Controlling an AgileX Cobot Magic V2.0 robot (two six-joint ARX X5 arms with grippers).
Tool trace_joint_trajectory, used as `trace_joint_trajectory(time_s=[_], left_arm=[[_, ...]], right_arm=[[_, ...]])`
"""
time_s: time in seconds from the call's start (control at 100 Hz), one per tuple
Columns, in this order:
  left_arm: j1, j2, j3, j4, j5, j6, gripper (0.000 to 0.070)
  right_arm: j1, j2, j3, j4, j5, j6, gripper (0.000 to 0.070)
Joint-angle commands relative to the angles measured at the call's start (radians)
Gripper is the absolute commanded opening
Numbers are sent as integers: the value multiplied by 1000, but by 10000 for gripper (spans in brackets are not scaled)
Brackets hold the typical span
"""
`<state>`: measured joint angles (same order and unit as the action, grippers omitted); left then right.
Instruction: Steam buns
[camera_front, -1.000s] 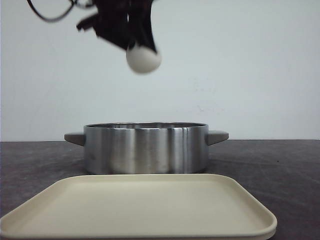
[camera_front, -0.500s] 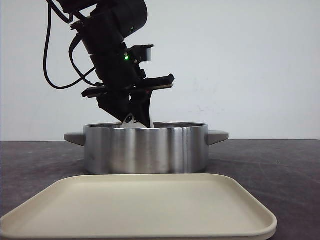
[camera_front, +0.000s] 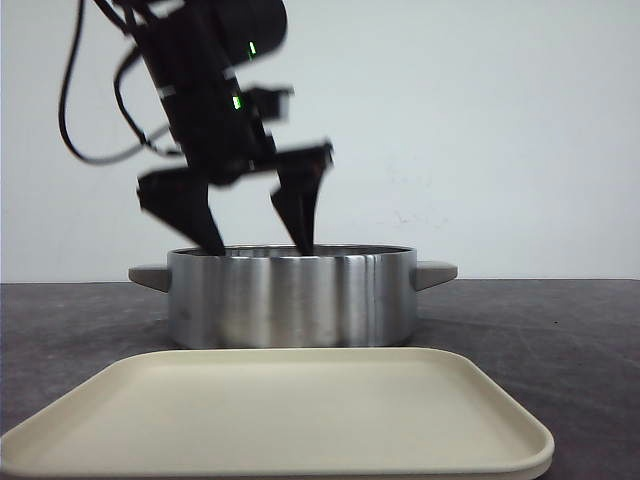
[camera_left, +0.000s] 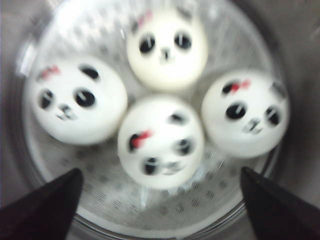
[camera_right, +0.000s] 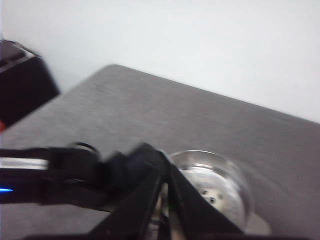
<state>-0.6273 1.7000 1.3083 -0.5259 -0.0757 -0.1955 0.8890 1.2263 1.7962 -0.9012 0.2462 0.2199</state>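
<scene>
All four buns (camera_left: 161, 141) sit clustered on the perforated insert inside the steel pot (camera_front: 290, 297) on the tabletop (camera_front: 560, 330), so the left hand (camera_front: 258, 250) hangs over the rim with fingers spread wide, holding nothing.

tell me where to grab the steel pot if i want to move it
By the two stubby handles, one on the left, the other on the right of the pot, coming in from each side. The round wall is smooth and wide, and the buns inside want it kept level.
</scene>
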Motion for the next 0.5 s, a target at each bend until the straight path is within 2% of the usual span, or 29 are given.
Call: trace_joint_trajectory(time_s=[0.0,0.13,0.22,0.35,0.49], left_arm=[[8,-92,39,31,-8,-36,413],[40,-259,39,49,-8,-33,232],[66,-375,38,36,-7,-18,0],[96,-523,29,-10,-6,26,6],[130,-660,-6,-68,-7,29,6]], right_arm=[[6,15,2,7,28,-42,15],[2,11,-56,32,63,-47,15],[3,-15,-148,124,80,-50,15],[14,-80,-364,387,79,-59,15],[33,-129,-601,694,104,-97,15]])
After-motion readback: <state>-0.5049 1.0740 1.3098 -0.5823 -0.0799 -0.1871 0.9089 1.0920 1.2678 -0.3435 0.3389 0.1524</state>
